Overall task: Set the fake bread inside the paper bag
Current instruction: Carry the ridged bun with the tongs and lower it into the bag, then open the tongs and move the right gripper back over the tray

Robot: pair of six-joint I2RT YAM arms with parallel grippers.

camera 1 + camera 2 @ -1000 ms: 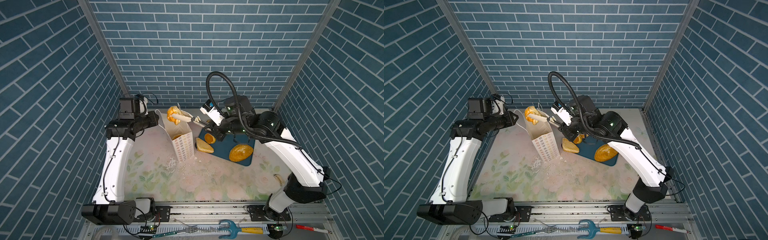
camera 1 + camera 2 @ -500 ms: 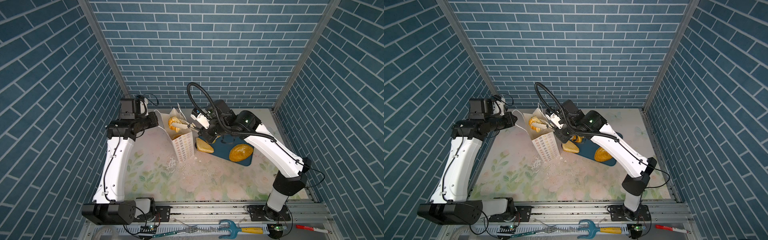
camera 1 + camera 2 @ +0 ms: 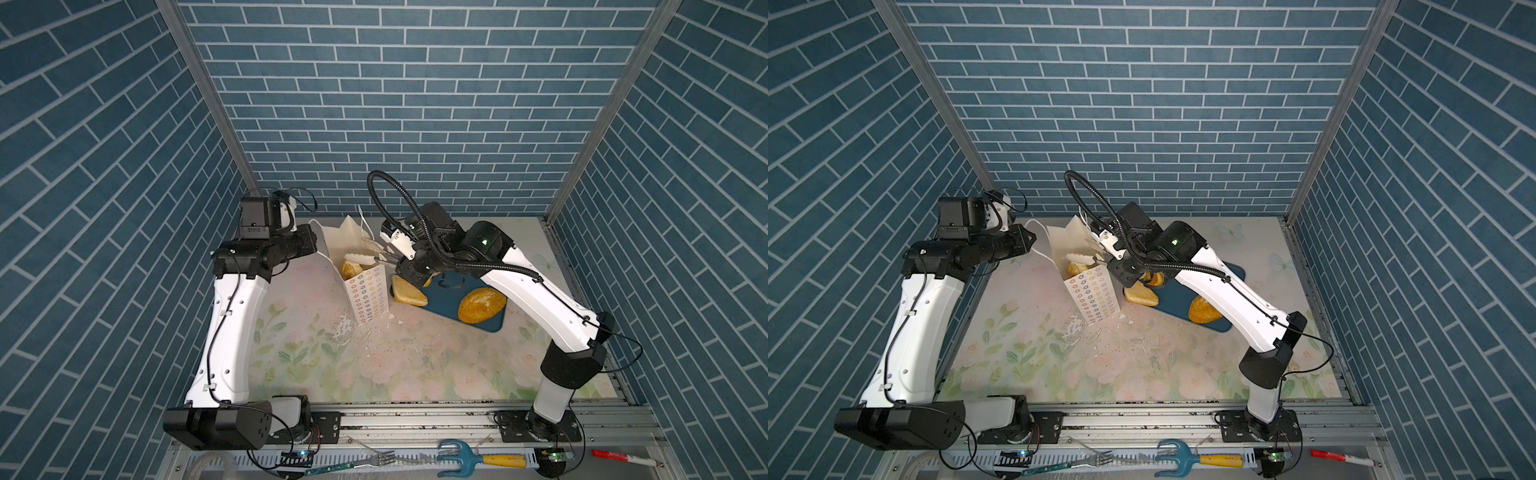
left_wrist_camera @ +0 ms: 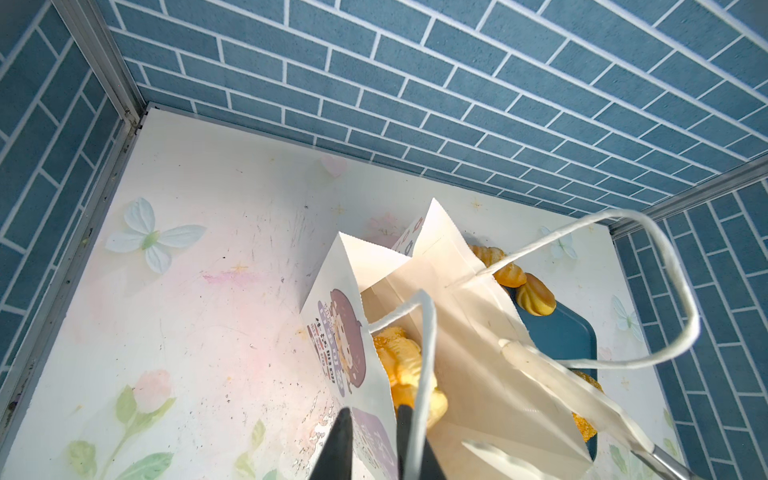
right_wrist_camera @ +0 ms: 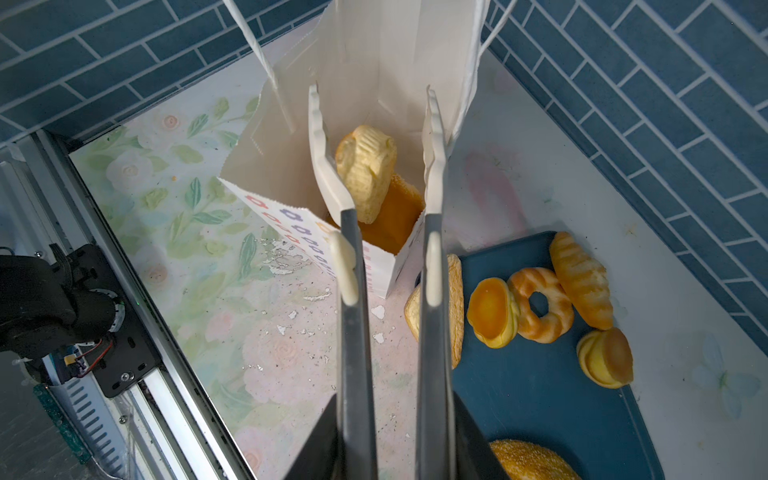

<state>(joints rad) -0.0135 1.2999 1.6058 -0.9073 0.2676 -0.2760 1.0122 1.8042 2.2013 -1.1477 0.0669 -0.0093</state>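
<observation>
Poised at bag [image 5: 270,166] mouth w/ R claw [image 5: 372,93] spread, pale roll [image 5: 365,166] loose inside. At bag handle w/ L claw [image 4: 374,411], grip unclear. Next up: bread [image 5: 582,278] on tray [image 5: 540,407] just beside bag, nearer R arm

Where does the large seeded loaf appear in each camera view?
In both top views: seeded loaf on the blue tray's near end.
Left wrist: the loaf peeks out behind the paper bag.
Right wrist: loaf cropped at the frame edge, on the tray.
Shared landmark: the blue tray.
</observation>
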